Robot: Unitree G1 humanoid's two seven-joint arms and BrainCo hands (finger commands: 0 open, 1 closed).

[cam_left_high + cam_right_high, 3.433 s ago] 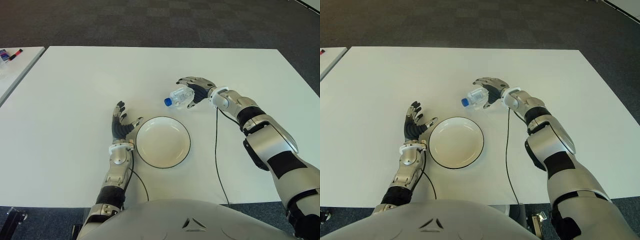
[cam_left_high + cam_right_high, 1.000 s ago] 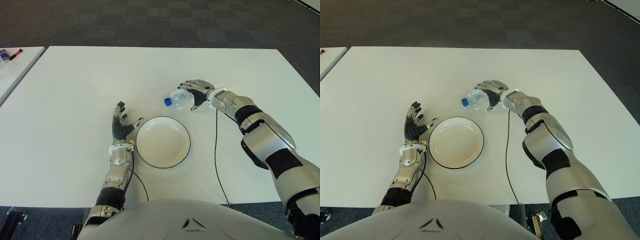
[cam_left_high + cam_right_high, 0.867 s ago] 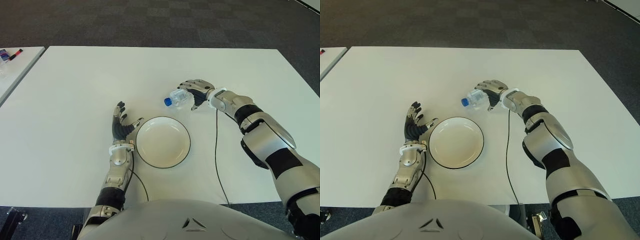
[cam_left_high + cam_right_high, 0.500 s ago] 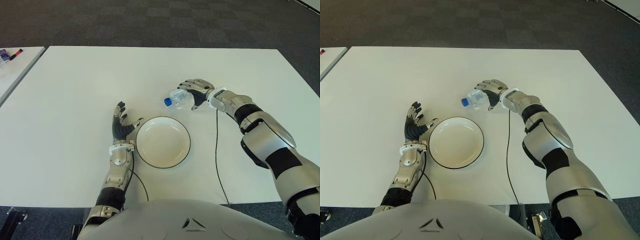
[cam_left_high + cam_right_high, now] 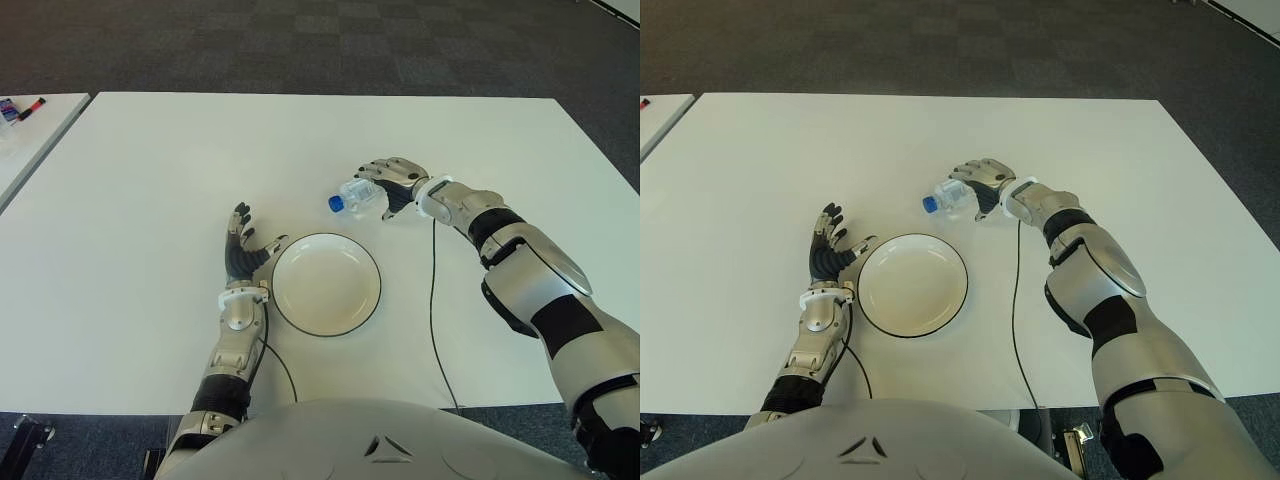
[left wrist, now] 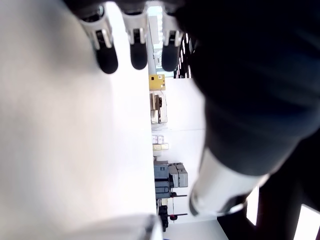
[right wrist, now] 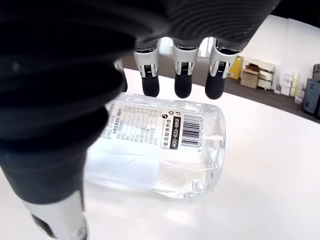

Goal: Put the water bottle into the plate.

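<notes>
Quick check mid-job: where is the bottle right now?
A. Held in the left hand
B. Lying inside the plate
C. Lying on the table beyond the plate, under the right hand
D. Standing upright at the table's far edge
C. The bottle lies on its side on the table beyond the plate, with the right hand curled over it; the left hand shows open beside the plate's left.

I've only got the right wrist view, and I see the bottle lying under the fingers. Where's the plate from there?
Observer: The plate lies nearer the robot than the water bottle, slightly toward its left and apart from it.
Operator: Which way does the cap point?
Observer: The blue cap points toward the robot's left; the right hand wraps over the other end.
Operator: And the left hand?
Observer: The left hand shows open beside the plate's left rim, holding nothing.
</notes>
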